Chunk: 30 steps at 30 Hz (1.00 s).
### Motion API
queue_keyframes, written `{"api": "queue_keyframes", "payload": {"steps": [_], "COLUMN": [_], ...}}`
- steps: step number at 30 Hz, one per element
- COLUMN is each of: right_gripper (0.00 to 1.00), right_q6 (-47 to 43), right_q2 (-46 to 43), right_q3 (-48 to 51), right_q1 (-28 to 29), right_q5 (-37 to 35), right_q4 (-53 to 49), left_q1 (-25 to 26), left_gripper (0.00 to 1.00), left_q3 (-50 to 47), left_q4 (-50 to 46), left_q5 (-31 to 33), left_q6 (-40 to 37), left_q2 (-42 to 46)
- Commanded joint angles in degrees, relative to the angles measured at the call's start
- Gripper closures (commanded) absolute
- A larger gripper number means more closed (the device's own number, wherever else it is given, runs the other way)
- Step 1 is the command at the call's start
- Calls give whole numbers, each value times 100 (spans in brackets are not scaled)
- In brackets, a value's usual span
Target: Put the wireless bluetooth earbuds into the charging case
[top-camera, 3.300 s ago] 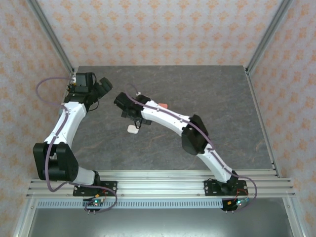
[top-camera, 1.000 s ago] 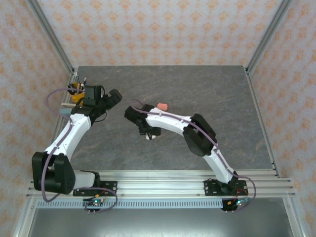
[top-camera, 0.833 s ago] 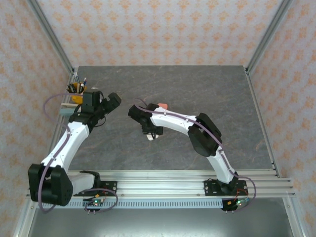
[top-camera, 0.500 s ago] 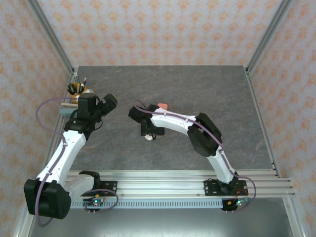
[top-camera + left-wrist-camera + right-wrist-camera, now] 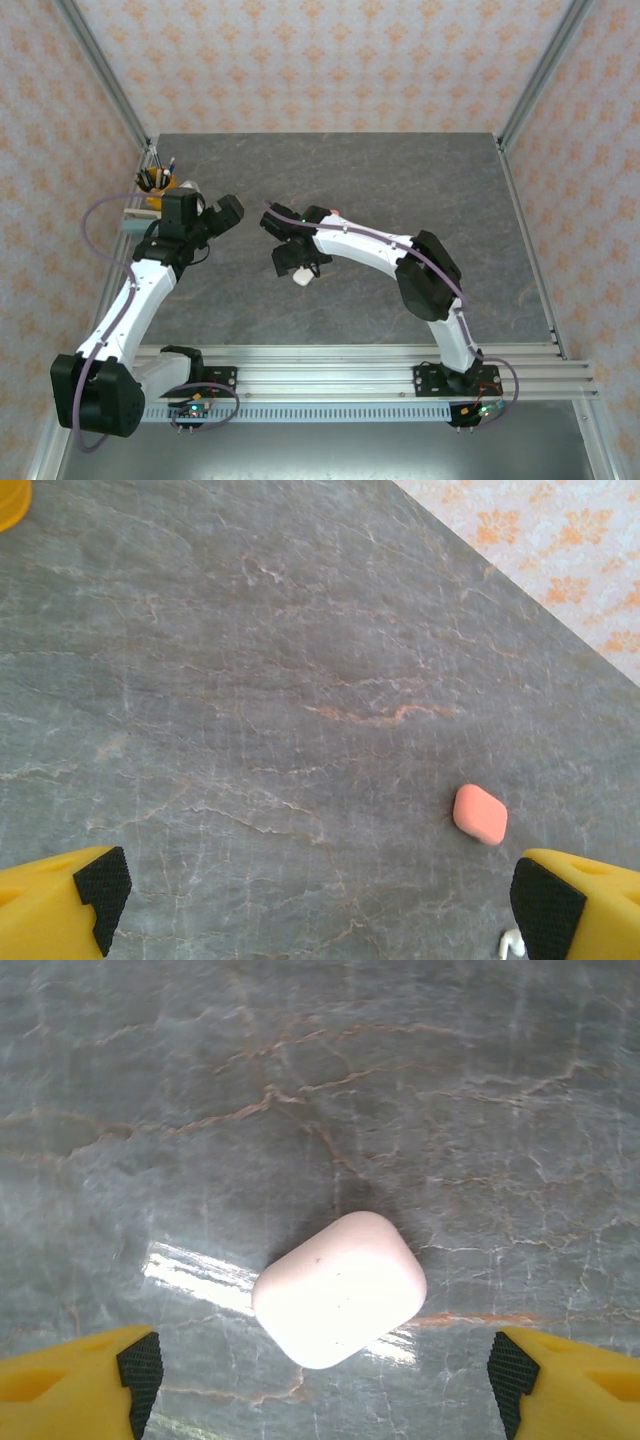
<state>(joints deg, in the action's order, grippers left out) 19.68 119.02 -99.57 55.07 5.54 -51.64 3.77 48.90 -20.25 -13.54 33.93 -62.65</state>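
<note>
White case (image 5: 340,1288) centred just ahead of right gripper (image 5: 325,1372) — fingers spread wide, case's long axis diagonal across gap. Left gripper (image 5: 320,890) also spread — well apart from case.

I can read no text, label, brand, number or sign on anything in my views.

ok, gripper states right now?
Left gripper: open, holding nothing.
Right gripper: open, empty, over the white pebble-shaped case.
</note>
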Motion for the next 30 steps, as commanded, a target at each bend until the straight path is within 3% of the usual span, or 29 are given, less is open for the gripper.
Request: {"api": "queue_keyframes", "payload": {"steps": [1,17,30], "right_gripper": [14,15,29], "right_q6": [-1112,-1871,-1909], "right_q2": [90,802,1118], "right_q3": [-133,-289,-561], "right_q1": [-35,-152,-295], "right_q5": [296,87,161], "right_q4": [-349,-523,-617], "left_q1": [1,0,3], "left_gripper": [0,0,0], "left_q3": [312,509,471], "left_q4": [-97,-208,-102], "left_q5": [-339,-330,-360], "left_q6": [-261,-369,-369], "left_q2": [-61,-114,-192]}}
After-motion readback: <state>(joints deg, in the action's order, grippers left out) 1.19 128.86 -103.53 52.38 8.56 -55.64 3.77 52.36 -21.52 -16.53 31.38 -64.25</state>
